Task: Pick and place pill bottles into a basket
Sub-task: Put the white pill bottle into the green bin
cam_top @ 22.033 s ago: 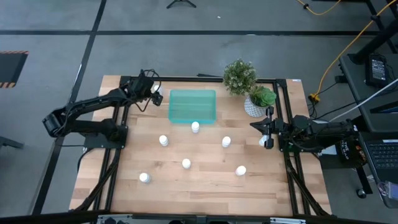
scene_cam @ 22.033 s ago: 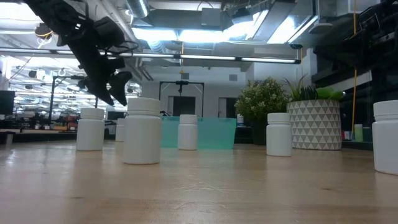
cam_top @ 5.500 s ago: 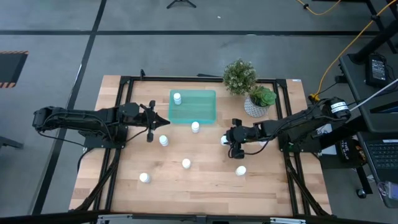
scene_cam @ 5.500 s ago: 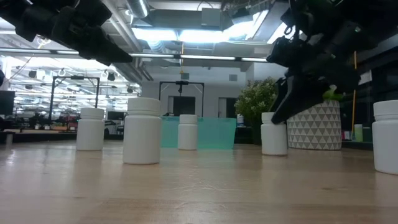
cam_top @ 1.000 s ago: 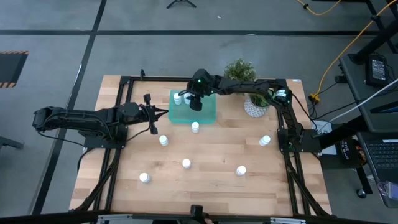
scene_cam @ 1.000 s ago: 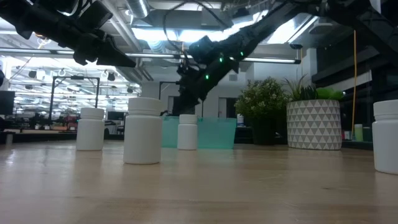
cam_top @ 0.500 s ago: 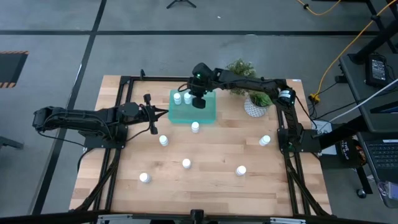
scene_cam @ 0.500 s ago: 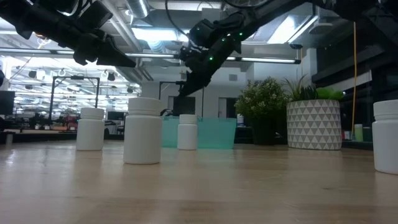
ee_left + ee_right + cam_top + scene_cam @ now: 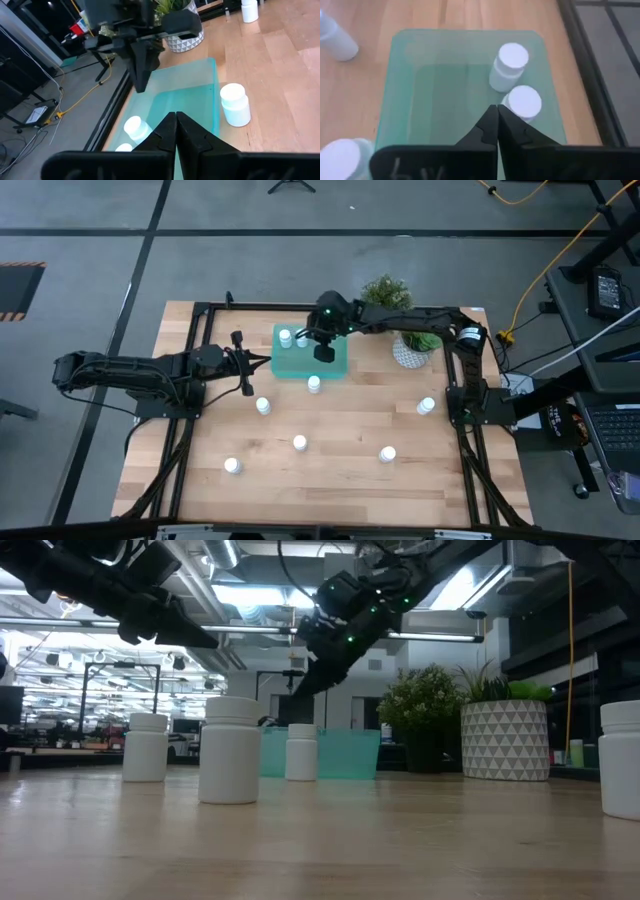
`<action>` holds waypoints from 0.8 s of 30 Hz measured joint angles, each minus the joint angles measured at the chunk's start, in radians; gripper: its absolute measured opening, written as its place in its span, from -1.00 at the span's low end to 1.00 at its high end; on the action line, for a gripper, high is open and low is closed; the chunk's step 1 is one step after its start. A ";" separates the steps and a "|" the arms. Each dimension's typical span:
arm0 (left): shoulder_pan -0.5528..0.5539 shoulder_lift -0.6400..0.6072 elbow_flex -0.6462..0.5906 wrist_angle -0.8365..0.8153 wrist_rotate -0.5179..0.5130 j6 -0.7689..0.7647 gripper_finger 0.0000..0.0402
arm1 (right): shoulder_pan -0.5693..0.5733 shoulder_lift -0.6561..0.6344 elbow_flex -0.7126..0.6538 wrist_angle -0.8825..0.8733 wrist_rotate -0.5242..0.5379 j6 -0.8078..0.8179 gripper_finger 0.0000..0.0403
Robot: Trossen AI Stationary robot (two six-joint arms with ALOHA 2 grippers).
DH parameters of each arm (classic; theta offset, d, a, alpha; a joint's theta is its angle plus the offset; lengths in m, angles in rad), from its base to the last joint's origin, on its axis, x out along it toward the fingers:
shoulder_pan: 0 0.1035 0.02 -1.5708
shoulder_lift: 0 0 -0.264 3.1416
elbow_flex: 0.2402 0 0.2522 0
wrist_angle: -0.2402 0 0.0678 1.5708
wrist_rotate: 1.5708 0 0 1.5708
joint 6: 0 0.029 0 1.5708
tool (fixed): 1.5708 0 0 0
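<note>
Two pill bottles (image 9: 514, 59) stand upright side by side in the basket (image 9: 310, 351), caps up, close to its far left corner and clear of its walls; the rest of the teal floor is bare. The basket's long axis runs left to right across the worktop (image 9: 330, 470), near its far edge. Six more bottles stand upright on the worktop: one (image 9: 314, 384) just in front of the basket's near wall, another (image 9: 263, 406) nearer the left arm, three well apart in the near half, and one (image 9: 427, 406) by the right frame rail.

The right end effector (image 9: 325, 354) hangs above the basket's middle, fingers pressed together and holding nothing. A second ago it sat farther left over the basket with its jaws apart; the second bottle was already beside the first one then.

The left end effector (image 9: 247, 388) waits left of the basket, fingers closed and empty, its place unchanged.

A potted plant (image 9: 409, 342) stands beside the basket's right end; from above, the gap there looks narrow, though its width is hard to judge
</note>
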 joint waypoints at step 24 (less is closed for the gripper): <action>0.001 0.000 0.000 -0.054 -0.003 -0.128 0.02 | 0.089 -0.497 -0.850 0.833 -0.023 0.082 -0.98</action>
